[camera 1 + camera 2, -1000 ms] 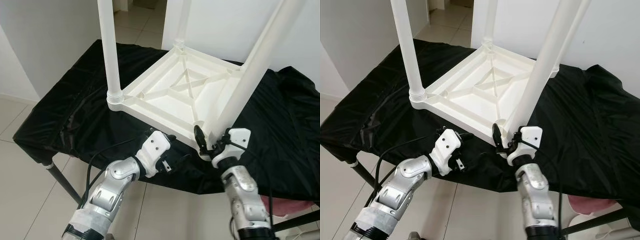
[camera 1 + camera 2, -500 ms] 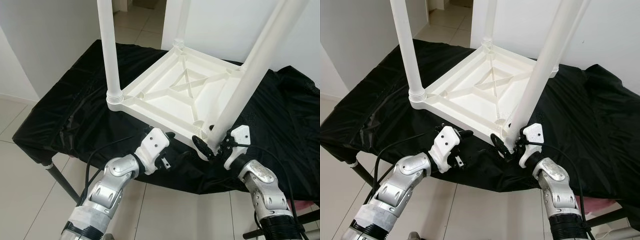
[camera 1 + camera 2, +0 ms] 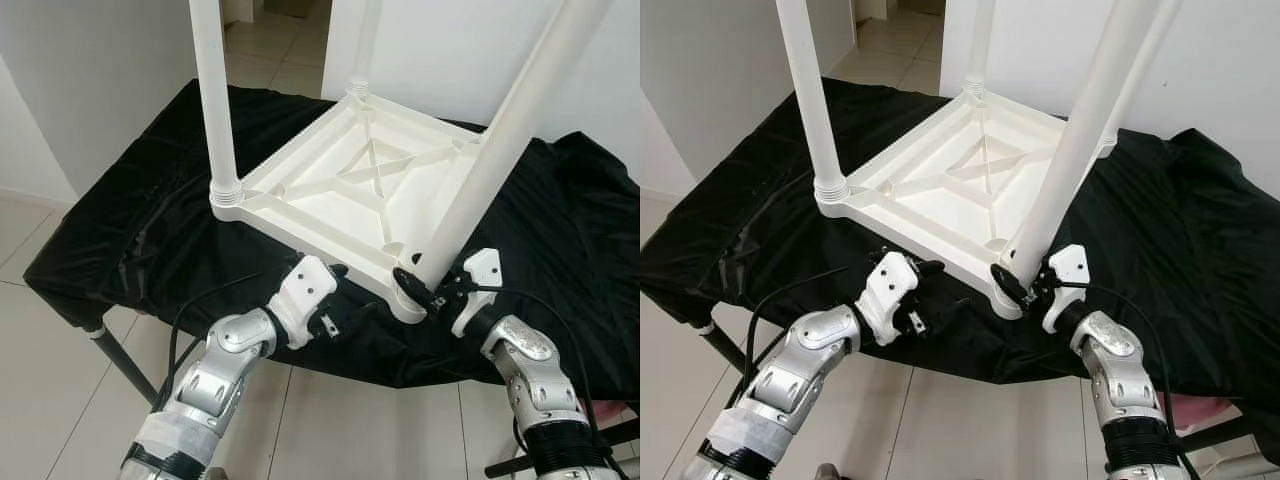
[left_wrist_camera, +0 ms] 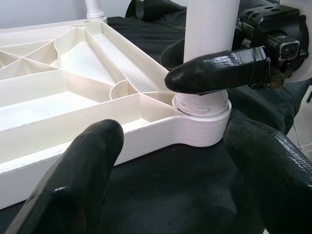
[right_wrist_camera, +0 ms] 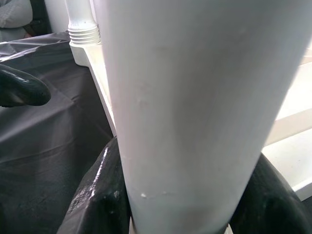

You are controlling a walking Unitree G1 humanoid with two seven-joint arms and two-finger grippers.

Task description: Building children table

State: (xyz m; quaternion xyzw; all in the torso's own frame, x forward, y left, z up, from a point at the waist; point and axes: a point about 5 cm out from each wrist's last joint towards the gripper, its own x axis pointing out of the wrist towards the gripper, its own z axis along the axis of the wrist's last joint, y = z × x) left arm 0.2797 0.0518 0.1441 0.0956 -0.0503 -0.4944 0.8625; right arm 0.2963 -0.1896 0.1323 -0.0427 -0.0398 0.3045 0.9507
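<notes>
While the white plastic children's table (image 3: 350,190) is laid upside down on the black cloth-covered work table (image 3: 130,230), its ribbed underside is turned upward and its round white legs are pointed up. The near-corner white leg (image 3: 480,175) is seen leaning from the corner socket (image 4: 202,122) of the overturned table, at the edge closest to the robot. The right gripper (image 3: 425,290) is clenched around the bottom of this leg, just above the socket; in the right wrist view the leg (image 5: 195,112) is seen pressed between the two black fingers (image 5: 97,195). The left gripper (image 3: 335,300) is held just beside the near edge of the overturned table, to the left of that socket, and its fingers (image 4: 83,180) are spread apart with nothing between them. In the left wrist view one black finger (image 4: 214,70) of the right gripper is seen laid across the leg base. Another white leg (image 3: 217,100) is stood upright in the left corner of the overturned table, and a further leg (image 3: 362,50) is stood at the far corner.
</notes>
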